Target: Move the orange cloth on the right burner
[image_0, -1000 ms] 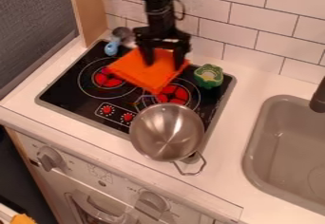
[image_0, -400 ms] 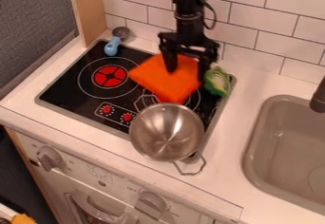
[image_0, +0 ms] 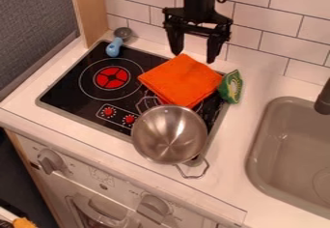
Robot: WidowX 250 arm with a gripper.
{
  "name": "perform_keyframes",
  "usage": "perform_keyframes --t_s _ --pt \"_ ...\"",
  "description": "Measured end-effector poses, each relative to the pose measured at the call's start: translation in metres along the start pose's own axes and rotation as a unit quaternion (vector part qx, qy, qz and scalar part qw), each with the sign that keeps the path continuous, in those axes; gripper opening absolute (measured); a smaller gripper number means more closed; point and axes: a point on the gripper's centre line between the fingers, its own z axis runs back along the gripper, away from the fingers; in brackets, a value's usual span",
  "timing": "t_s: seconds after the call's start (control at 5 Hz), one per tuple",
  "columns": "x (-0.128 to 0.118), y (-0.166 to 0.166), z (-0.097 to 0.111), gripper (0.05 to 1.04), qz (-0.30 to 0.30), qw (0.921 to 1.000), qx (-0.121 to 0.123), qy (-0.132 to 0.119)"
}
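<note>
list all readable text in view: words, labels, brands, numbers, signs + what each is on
No text is clear enough to quote.
Oven panel: small marks near the knobs and a printed patch between them, too small and blurred to read.
Stovetop: fine marks around the two red dials, too small to read.
Cloth: no print visible.

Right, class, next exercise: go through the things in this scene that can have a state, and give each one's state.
Tool: open, above the cloth, not holding it.
Cloth: laid out fairly flat.
Right burner: mostly covered by cloth and pot.
Left burner: uncovered.
Pot: upright, no lid.
Green thing: tilted, at the cloth's right corner.
Spoon: lying down.
</note>
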Motion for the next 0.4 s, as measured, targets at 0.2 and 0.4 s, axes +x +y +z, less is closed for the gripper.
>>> perform_keyframes --t_s 0.2,0.4 --pt "-0.011 0.004 -0.004 1.001 0.011 0.9997 0.011 0.021" --pt "-0.021 0.011 0.007 1.001 0.047 0.9983 0.033 -0.010"
